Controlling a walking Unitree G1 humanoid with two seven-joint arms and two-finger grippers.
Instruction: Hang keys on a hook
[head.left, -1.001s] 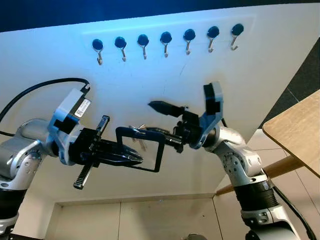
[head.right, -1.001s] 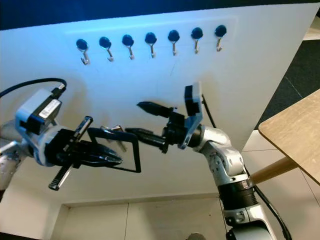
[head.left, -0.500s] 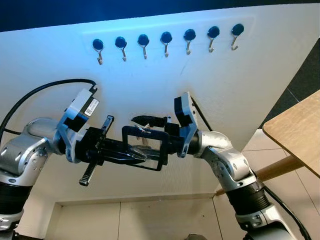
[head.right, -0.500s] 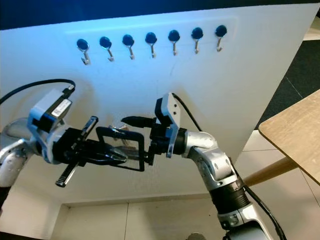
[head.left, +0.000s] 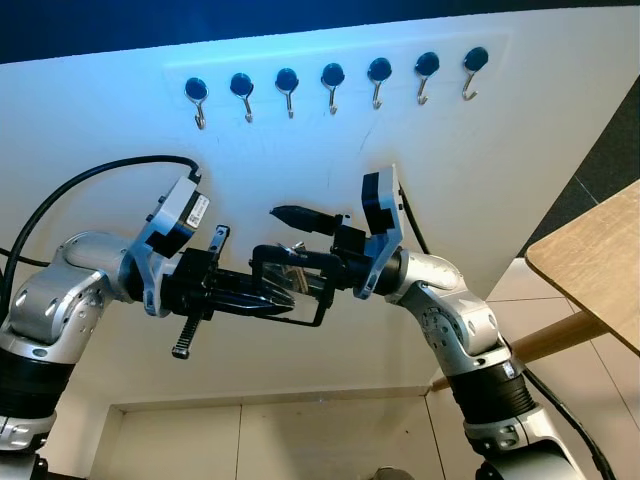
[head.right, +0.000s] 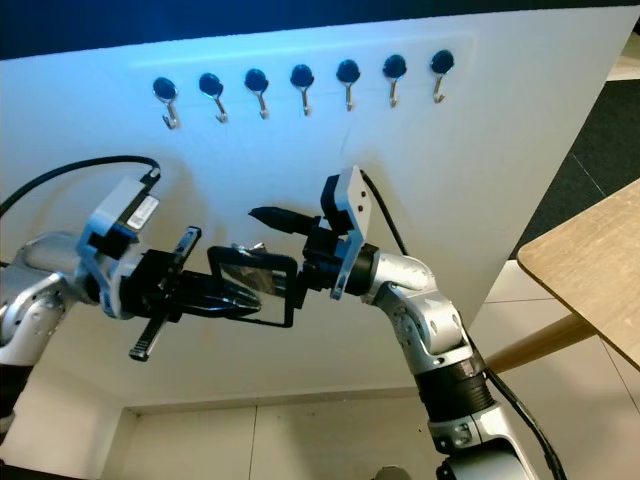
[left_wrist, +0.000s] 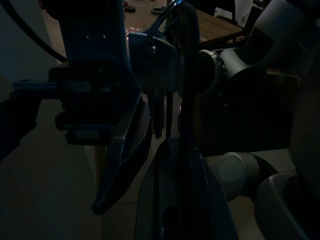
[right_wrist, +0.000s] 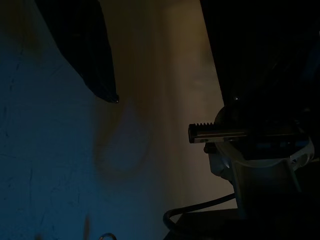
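1. You are mid-task: the keys (head.left: 293, 278) are not on any hook yet. They hang on a black rectangular loop (head.left: 290, 290) in front of the white board (head.left: 560, 110), well below the row of hooks (head.left: 333, 88) along its top.
2. Your left gripper (head.left: 262, 300) has its fingers closed narrowly on the lower bar of the loop, so the keys are carried by the left arm. In the dark left wrist view you can make out the key blades (left_wrist: 157, 100) dangling just beside the fingers.
3. Your right gripper (head.left: 300, 240) stands spread wide at the right end of the loop: one finger points out above the keys, the other sits down by the loop's edge. It grips nothing that you can see.
4. What is left, by my reading: take the loop over or lift it, raise it to a hook and slip it on.
5. Against a second ago, the right gripper has moved in leftward from beside the loop to straddle its right end, and the left arm has brought the loop a little higher and further right. The hooks are unchanged.
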